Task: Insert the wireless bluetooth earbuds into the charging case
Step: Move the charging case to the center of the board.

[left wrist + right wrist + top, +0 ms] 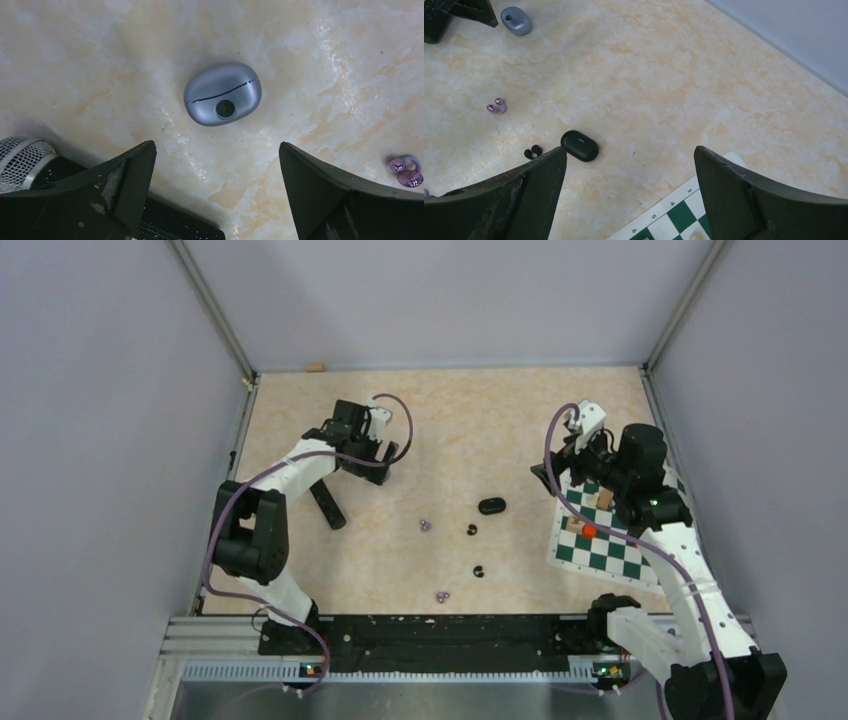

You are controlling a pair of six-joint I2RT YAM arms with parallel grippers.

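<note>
A closed silver-blue oval case (222, 93) lies on the table just ahead of my open, empty left gripper (215, 146), a little apart from it; it also shows in the right wrist view (516, 21). A closed black case (491, 506) lies mid-table. Two black earbuds (472, 530) (478, 571) and two pale purple earbuds (425, 525) (441, 595) lie loose in front of it. My right gripper (630, 150) is open and empty, hovering right of the black case (580, 145). One purple earbud (406, 170) lies right of my left gripper's fingers.
A green-and-white chessboard (610, 535) with small coloured blocks lies under my right arm at the right. A black microphone with a mesh head (20, 155) lies by my left gripper (378, 462). Walls enclose the table on three sides.
</note>
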